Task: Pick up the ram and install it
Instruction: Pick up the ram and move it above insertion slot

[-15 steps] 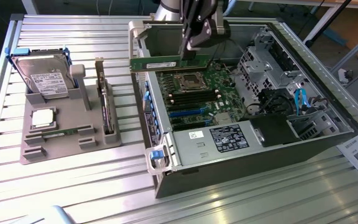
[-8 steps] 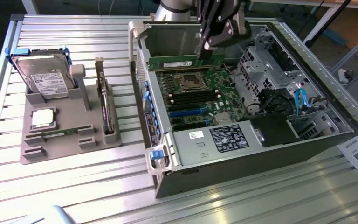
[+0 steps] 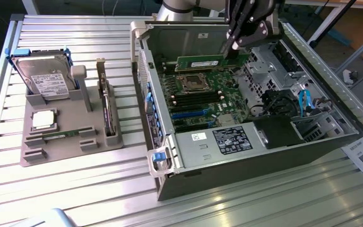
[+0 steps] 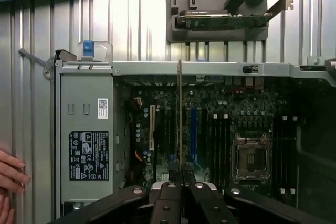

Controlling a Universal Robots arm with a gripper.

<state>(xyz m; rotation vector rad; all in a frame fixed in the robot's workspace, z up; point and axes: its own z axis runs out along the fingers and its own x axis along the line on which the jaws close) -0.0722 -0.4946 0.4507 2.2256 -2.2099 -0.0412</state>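
Green ram (image 3: 199, 62), pinched in the end effector (image 3: 231, 50), hangs above the motherboard (image 3: 226, 106); install step, likely needing alignment with the memory slots (image 3: 197, 98).

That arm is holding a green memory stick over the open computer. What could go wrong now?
The fingers grip the ram near one end, so it might tilt or slip. The motherboard slots sit close together; a small miss could knock neighbouring parts. A person's hand rests beside the case and could get bumped.
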